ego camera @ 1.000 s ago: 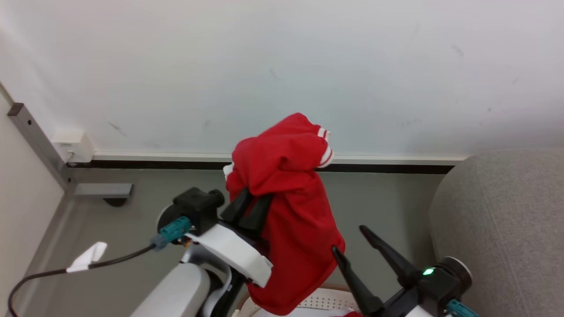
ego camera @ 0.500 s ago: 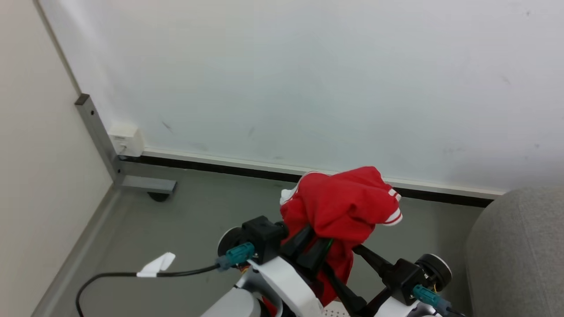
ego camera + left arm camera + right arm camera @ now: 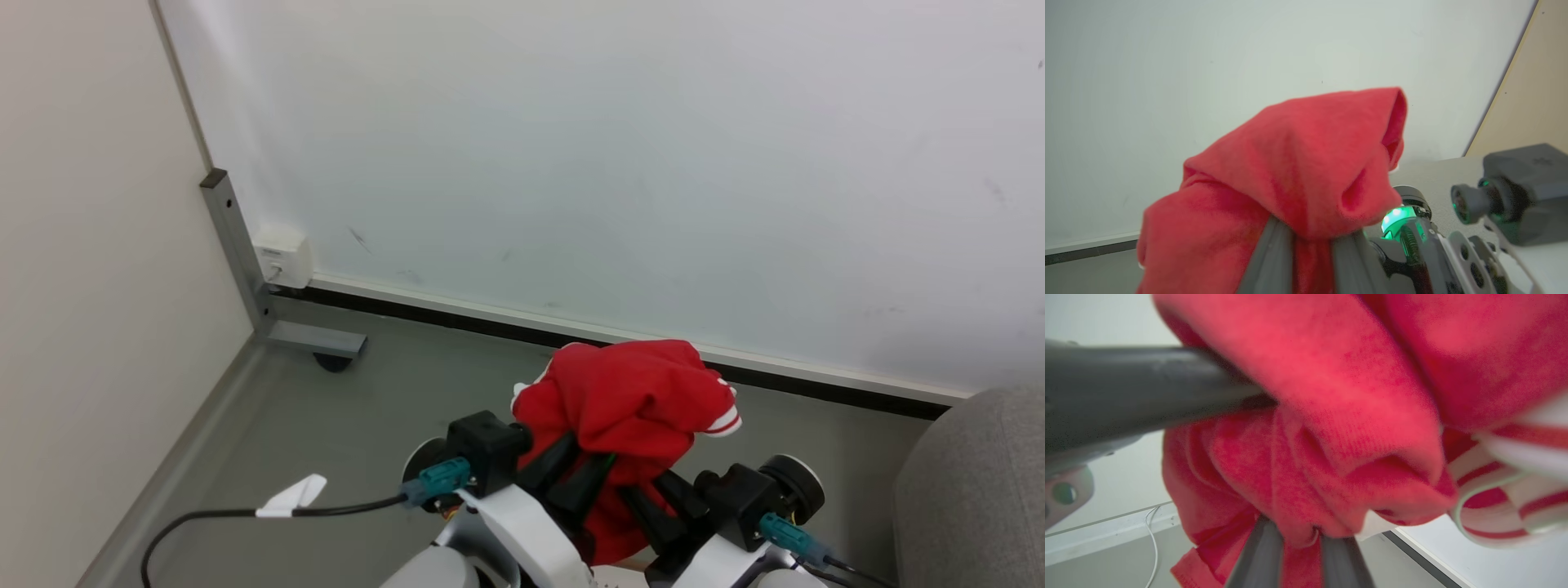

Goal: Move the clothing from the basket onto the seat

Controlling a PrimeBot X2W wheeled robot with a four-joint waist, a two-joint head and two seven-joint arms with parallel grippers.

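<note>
**Clothing (image 3: pixel 633 396) held up, left of the seat (image 3: pixel 971 490)**

The left claw (image 3: pixel 573 472), farthest from the seat, is closed on a fold of red fabric. The bunched clothing is draped over both claws above the floor (image 3: pixel 392 392), well left of the seat. The right claw (image 3: pixel 663 508), nearer the seat, also clamps the clothing.

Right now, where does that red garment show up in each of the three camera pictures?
Head view: red garment low centre, bunched over dark fingers.
Left wrist view: red garment in the middle, draped over that arm's fingers.
Right wrist view: red garment close up, across most of the picture.
Shared landmark: the white wall behind it.
</note>
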